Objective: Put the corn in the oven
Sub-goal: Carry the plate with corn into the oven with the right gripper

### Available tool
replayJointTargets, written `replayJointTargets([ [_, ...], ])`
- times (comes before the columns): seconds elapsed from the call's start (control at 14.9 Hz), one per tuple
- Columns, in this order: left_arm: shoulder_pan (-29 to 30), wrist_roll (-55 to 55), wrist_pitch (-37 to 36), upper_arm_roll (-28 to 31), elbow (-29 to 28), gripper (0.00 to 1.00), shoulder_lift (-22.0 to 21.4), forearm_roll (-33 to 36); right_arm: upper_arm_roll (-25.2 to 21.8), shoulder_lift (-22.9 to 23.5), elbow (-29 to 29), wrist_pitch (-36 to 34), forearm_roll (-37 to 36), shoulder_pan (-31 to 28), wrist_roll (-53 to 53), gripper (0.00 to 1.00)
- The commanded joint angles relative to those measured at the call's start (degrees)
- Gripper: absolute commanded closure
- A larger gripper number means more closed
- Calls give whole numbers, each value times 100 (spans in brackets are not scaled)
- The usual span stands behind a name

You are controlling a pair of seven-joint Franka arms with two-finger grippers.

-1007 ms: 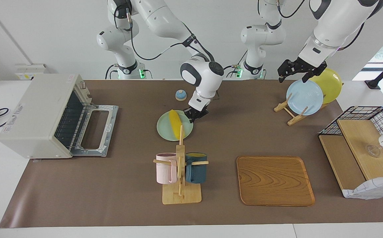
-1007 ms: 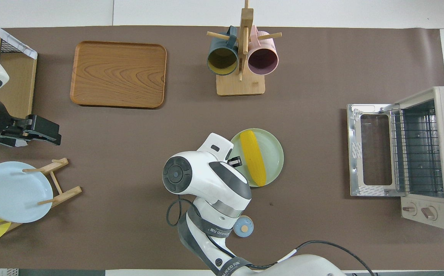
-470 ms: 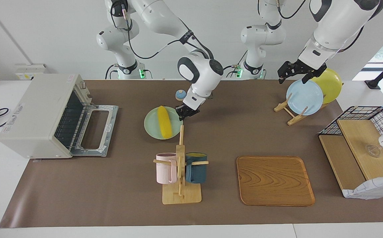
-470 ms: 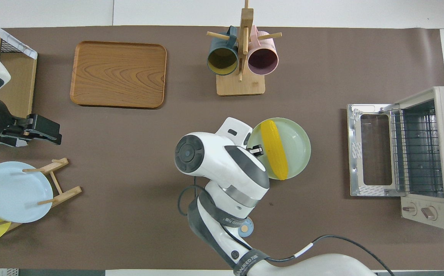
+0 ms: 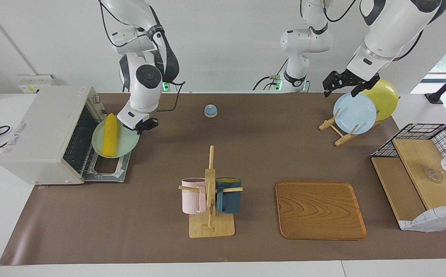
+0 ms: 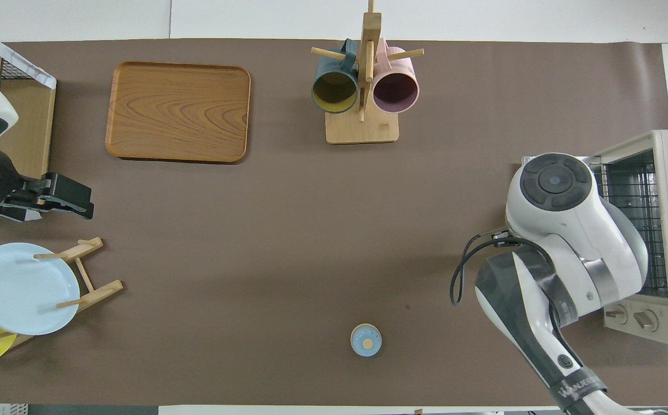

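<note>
Gripping green plate (image 5: 124, 143) w/ corn (image 5: 110, 129), right gripper (image 5: 142, 125) over oven (image 5: 49, 132) door; left gripper (image 5: 342, 82) fingers spread, waiting

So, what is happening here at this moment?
The right gripper holds a green plate by its rim, with the corn lying on it, over the open door of the oven. The corn is not yet inside. The left gripper waits above the blue plate in the rack.
</note>
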Motion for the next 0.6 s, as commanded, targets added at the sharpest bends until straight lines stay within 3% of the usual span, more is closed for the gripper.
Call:
replayJointTargets([
  [0.0, 90, 82, -108, -63, 172, 0, 81, 24, 78, -204, -404, 482, -50, -678, -667, 100],
  [0.27, 90, 56, -82, -54, 181, 0, 81, 15, 69, -204, -676, 1202, -182, -1426, -1494, 100],
  [0.54, 90, 73, -38, -54, 181, 0, 63, 24, 69, -265, -871, 1424, -191, -1454, -1513, 100],
])
